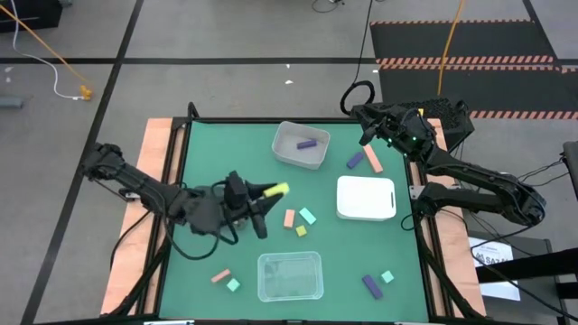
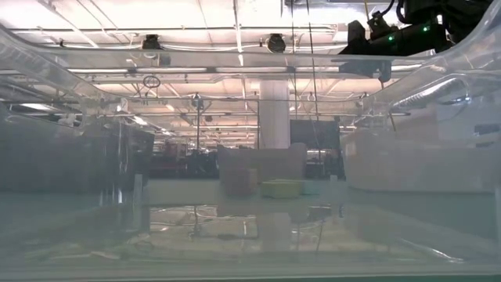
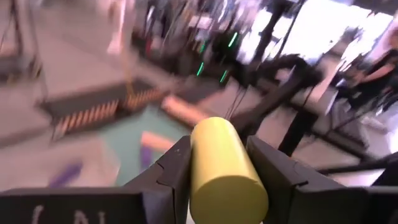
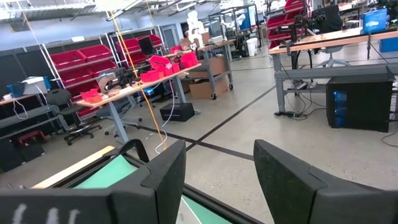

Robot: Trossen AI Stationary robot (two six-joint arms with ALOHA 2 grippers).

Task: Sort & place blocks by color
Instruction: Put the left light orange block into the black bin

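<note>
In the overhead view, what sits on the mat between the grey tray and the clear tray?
High view: a salmon block, a mint block and a small yellow block lie between the grey tray and clear tray.

Yellow round block (image 3: 225,169), green table (image 1: 208,162), purple bar (image 1: 306,143) in grey tray (image 1: 291,155)

Left arm reaches in from the table's left edge, elbow bent, wrist stretched out level toward the middle. Left gripper (image 1: 271,191) is clamped on a yellow cylinder (image 3: 225,169), one finger (image 3: 176,171) on each side. Right arm sits folded at the far right corner, right gripper (image 1: 367,132) raised, fingers (image 4: 283,177) parted, holding nothing.
</note>
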